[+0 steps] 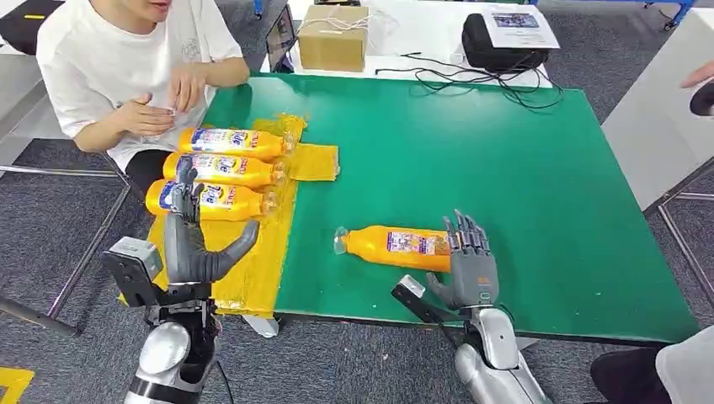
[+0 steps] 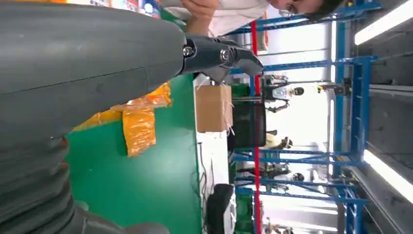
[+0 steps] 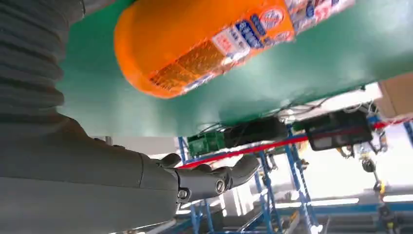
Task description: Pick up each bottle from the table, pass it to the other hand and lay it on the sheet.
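Note:
One orange bottle (image 1: 396,245) lies on its side on the green table (image 1: 505,168), its cap pointing toward the yellow sheet (image 1: 253,252). My right hand (image 1: 468,268) stands upright just in front of the bottle's base, fingers spread, holding nothing; the right wrist view has the bottle's base (image 3: 195,48) above the index finger. Three more orange bottles (image 1: 221,169) lie side by side on the sheet at the table's left. My left hand (image 1: 198,246) hovers upright over the sheet's near part, open and empty.
A person in a white shirt (image 1: 126,59) sits at the table's far left corner, hands near the bottles. A cardboard box (image 1: 333,38), a black bag (image 1: 505,38) and cables (image 1: 471,80) lie on the white table beyond. Another person's hand (image 1: 699,76) shows at right.

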